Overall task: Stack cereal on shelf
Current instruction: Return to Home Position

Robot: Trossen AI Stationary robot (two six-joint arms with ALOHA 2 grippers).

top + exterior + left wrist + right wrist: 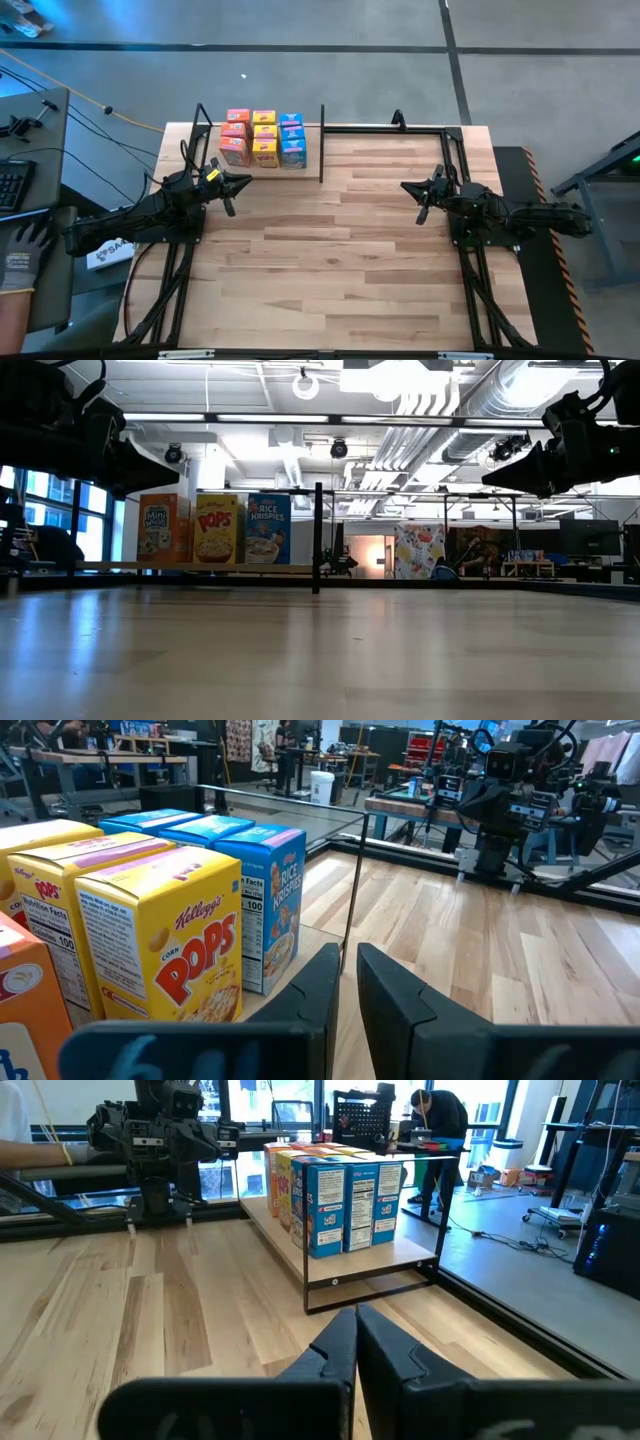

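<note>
Nine cereal boxes (264,138) stand upright in three rows on the shelf's pale base board at the table's far left: orange-pink, yellow, blue. The low view shows their fronts (215,528). The shelf's black post (322,140) bounds them on the right. My left gripper (240,184) hovers just near of the boxes, fingers shut to a narrow slit, the yellow and blue boxes (170,935) close ahead in its wrist view. My right gripper (410,189) is shut above the table's right half, facing the shelf and boxes (335,1200) from afar.
Striped butcher-block tabletop (330,260) lies bare between the arms. A black tube frame (400,125) runs along the far right edge. A person's gloved hand (25,250) and a keyboard (12,182) are off the table's left. A person (440,1120) stands in the room behind.
</note>
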